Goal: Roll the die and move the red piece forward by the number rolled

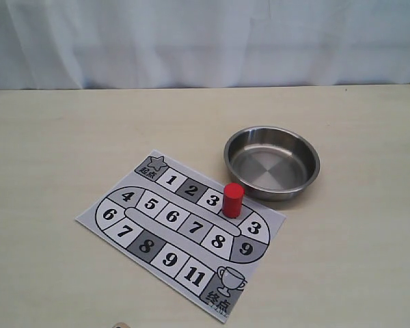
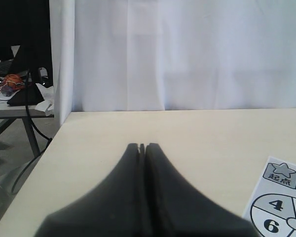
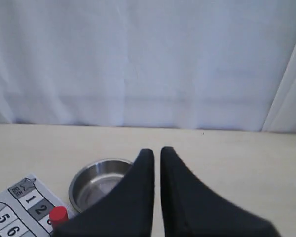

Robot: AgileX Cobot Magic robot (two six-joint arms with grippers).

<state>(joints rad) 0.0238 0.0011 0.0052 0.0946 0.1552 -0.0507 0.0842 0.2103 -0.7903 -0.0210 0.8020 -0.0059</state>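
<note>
The red piece (image 1: 233, 199) stands upright on the game board (image 1: 123, 236), on the top row just past the square marked 3. It also shows in the right wrist view as the red piece (image 3: 58, 216). No die shows in any view, and the steel bowl (image 1: 271, 130) holds nothing. My left gripper (image 2: 142, 145) is shut, its fingers pressed together above bare table left of the board (image 2: 281, 197). My right gripper (image 3: 157, 149) is shut to a thin slit with nothing in it, back from the bowl (image 3: 74, 190). Neither gripper shows in the exterior view.
The bowl sits just behind and right of the board's right end. A white curtain (image 1: 205, 41) hangs along the table's far edge. The table's left edge (image 2: 49, 148) drops off near my left gripper. A small pale bit (image 1: 121, 325) at the exterior view's bottom edge cannot be identified.
</note>
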